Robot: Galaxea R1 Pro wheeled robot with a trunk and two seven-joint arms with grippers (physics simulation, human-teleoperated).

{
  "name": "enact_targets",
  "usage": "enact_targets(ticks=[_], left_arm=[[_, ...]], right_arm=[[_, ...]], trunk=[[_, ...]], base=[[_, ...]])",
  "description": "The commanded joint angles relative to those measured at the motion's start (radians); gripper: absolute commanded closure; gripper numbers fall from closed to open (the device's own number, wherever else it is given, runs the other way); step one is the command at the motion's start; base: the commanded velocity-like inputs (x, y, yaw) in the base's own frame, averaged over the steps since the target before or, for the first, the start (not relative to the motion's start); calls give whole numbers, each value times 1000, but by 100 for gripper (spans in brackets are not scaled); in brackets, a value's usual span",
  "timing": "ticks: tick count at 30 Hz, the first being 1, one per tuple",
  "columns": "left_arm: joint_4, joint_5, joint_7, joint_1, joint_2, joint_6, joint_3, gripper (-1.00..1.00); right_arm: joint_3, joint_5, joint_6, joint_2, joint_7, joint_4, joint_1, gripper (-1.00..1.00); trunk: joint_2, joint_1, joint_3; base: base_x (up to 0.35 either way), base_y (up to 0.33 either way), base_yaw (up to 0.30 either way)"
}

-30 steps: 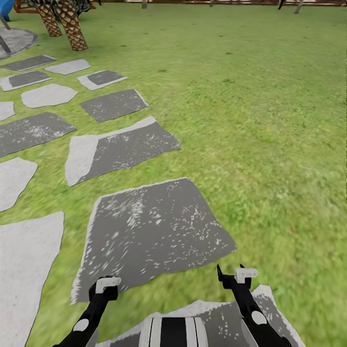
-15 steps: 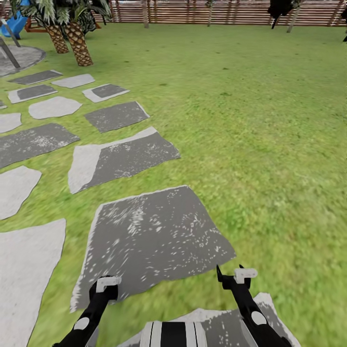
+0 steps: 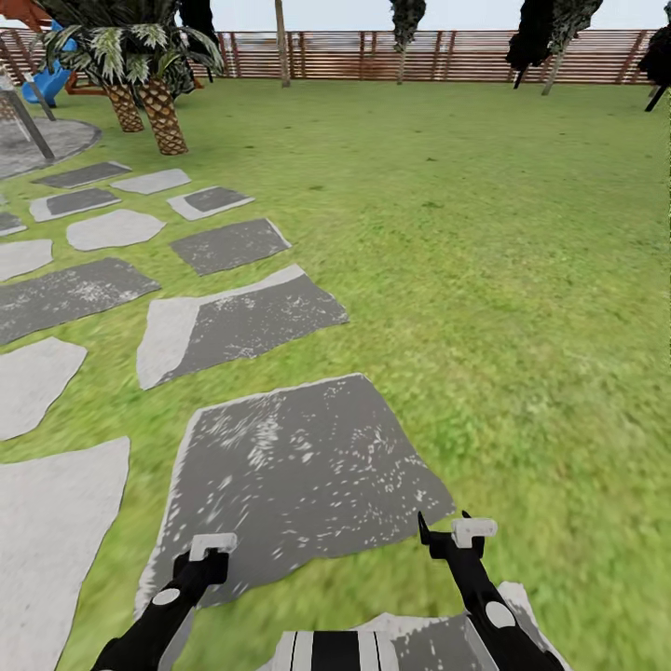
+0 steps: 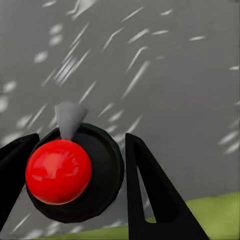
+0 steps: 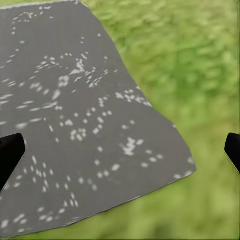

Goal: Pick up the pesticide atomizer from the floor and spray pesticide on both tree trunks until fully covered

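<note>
In the left wrist view the pesticide atomizer (image 4: 95, 190), a round black body with a red knob and a small grey nozzle, sits between the dark fingers of my left gripper (image 4: 80, 172), which is shut on it. In the head view that gripper (image 3: 211, 548) hangs low over a grey stepping stone (image 3: 298, 466). My right gripper (image 3: 457, 533) is open, with nothing between its fingers (image 5: 10, 152). Far off by the fence rise a bare straight tree trunk (image 3: 280, 42) and a second tree (image 3: 403, 56) with dark foliage. Green grass floor (image 3: 503, 280) spreads across the garden.
Several grey stepping stones (image 3: 233, 317) run along the left. A short palm (image 3: 154, 102) and a blue slide (image 3: 51, 79) stand at the back left. A brown slatted fence (image 3: 447, 56) closes the lawn, with dark thin-stemmed trees (image 3: 536, 37) at the back right.
The head view has tilted up, so the fence, tree tops and sky have come into the picture. Both arms hold much the same pose, the left a little higher.
</note>
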Motion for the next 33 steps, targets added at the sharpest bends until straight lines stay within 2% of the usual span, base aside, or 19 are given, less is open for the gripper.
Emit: enact_targets(ticks=[1, 3, 4, 7, 11, 15, 18, 21, 26, 33], left_arm=[[0, -2, 11, 1, 2, 3, 0, 100], [-4, -11, 26, 1, 15, 25, -1, 100], [-8, -24, 36, 1, 29, 66, 0, 100], [-11, -35, 42, -1, 41, 122, 6, 100], [-14, -31, 38, -13, 33, 140, 8, 100], [-42, -30, 34, -21, 29, 142, 4, 100], [-55, -30, 33, -22, 30, 143, 2, 100], [-68, -30, 33, -22, 31, 144, 2, 100], [-142, -28, 37, -23, 30, 159, 5, 100], [-176, -26, 36, -38, 11, 206, 7, 100]], right_arm=[[0, 0, 0, 0, 0, 2, 0, -100], [0, 0, 0, 0, 0, 4, 0, -100], [0, 0, 0, 0, 1, 5, 0, -100], [-1, 0, 0, 0, -1, 1, 0, -100], [-3, -3, 0, 0, -4, -4, 0, -100], [-2, -4, 0, 2, -4, -13, 0, -100], [-2, -4, 0, 3, -5, -67, 0, -100], [-4, -5, 0, 3, -7, -81, 0, -100], [-4, -6, 0, 3, -8, -85, 0, -100], [-3, -7, 0, 3, -7, -83, 0, -100]], trunk=[[0, 0, 4], [1, -1, 12], [1, -2, 16], [2, -3, 27], [3, -5, 43], [31, -20, 55], [52, -32, 65], [73, -43, 74], [108, -62, 90], [157, -89, 113]], base=[[0, 0, 0], [0, 0, 0], [0, 0, 0], [0, 0, 0], [0, 0, 0], [0, 0, 0], [0, 0, 0], [0, 0, 0], [0, 0, 0], [0, 0, -2]])
